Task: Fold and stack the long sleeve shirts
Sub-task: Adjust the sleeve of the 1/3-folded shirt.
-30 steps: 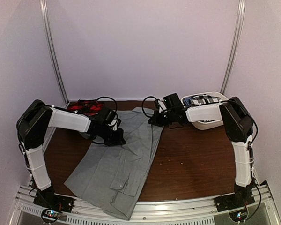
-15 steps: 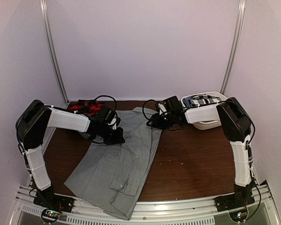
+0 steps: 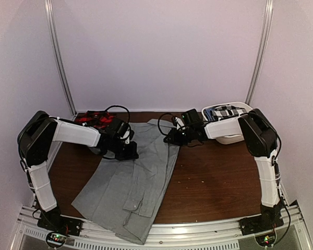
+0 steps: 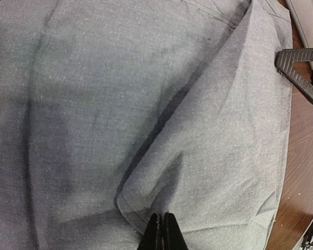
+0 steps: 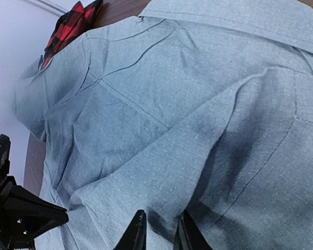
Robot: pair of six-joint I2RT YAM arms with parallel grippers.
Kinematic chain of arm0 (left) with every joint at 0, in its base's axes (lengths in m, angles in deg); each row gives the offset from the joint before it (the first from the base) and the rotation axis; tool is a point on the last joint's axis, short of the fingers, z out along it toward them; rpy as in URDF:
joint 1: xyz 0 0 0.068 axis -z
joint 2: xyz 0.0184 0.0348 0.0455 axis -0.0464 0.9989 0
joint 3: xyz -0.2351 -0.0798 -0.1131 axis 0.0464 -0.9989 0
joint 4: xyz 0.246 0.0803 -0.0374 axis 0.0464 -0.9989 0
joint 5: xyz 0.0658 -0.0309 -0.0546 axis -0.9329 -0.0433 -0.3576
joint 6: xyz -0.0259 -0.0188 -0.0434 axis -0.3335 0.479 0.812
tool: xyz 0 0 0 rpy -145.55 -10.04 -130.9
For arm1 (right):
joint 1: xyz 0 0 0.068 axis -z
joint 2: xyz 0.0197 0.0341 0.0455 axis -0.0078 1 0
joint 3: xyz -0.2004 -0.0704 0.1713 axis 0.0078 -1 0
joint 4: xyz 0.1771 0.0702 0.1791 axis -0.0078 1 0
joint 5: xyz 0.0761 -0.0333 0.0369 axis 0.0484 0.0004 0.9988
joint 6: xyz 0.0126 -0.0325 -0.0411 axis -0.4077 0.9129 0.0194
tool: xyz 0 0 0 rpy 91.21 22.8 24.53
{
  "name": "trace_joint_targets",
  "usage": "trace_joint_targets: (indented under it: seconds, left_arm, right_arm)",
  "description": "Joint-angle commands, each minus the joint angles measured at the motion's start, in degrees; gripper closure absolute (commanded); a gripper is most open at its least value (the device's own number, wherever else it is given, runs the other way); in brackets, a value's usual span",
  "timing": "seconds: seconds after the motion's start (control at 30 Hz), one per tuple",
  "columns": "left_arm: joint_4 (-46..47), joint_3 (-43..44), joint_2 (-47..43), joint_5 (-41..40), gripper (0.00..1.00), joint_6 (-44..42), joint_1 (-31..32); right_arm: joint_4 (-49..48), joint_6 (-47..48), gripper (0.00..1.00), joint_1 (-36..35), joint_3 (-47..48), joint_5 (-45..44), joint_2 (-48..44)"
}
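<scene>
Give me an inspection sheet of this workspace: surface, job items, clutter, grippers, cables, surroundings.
Surface: brown wooden table, with a metal rail along its near edge.
Job's things: grey shirt spread left of centre, one long side folded over; plaid shirt bunched at the far left corner, not stacked.
Clutter: white bin at the far right, holding patterned cloth.
Grippers: left gripper shut on a fold of the grey shirt; right gripper closing on the same shirt at its far end.
Cables: black cables loop at both wrists.
Surroundings: white walls, two metal poles at the back.
</scene>
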Motion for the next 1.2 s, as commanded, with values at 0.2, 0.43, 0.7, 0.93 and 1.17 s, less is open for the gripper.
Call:
trace_joint_targets:
  seconds: [0.2,0.43,0.7,0.93,1.17]
  left_arm:
    - [-0.4,3.2,0.5,-3.5,1.00,-2.2,0.2]
    - [-3.5,6.1,3.2,-6.3,1.00,-2.7,-0.4]
    - [-4.4,6.4,3.9,-8.5,0.88,-3.2,-0.8]
    - [-7.3,8.2,0.7,-13.0,0.60,-5.0,-1.4]
    - [-7.4,8.7,-2.8,-11.8,0.64,-5.9,-1.0]
  right_arm:
    - [-2.7,-2.0,1.00,1.3,2.3,2.1,1.2]
    - [-2.2,-2.2,1.00,2.1,5.4,1.1,2.6]
    - [0.1,-1.1,0.99,2.3,8.4,0.1,4.7]
    - [5.1,2.0,0.61,3.1,8.9,-6.3,1.7]
    - [6.3,4.4,0.62,0.9,4.6,-11.4,-6.4]
